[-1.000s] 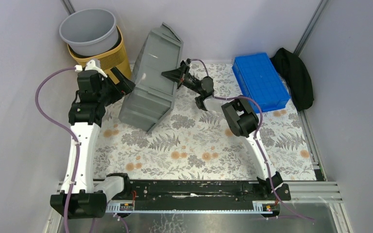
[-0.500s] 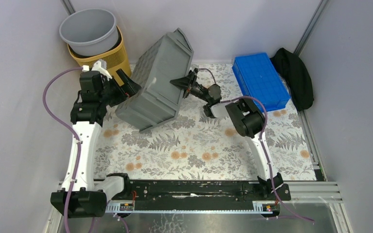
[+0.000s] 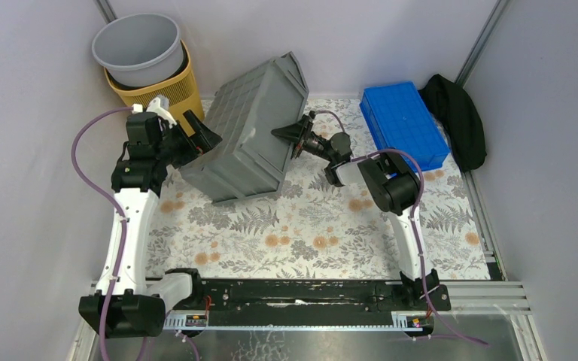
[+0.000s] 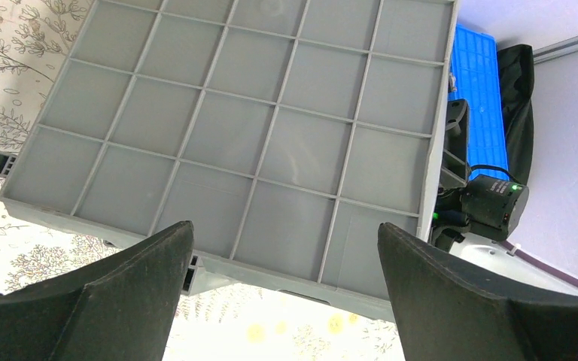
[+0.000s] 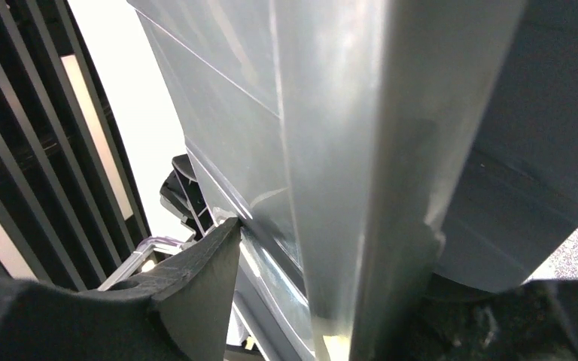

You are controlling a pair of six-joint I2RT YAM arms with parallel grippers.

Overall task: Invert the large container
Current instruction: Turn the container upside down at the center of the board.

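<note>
Top external: one large container (image 3: 250, 126); left gripper (image 3: 202, 134) wide apart, empty; right gripper (image 3: 289, 137), hold unclear.

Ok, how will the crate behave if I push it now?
Likely stiff: the crate has a gridded underside and a thick rim bracing it. Probably tippy: it stands tilted on one long edge, so a nudge may carry it over. Its smooth plastic may slide.

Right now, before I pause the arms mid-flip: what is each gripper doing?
Left gripper: open, holding nothing.
Right gripper: astride the grey crate rim; grip cannot be told.
</note>
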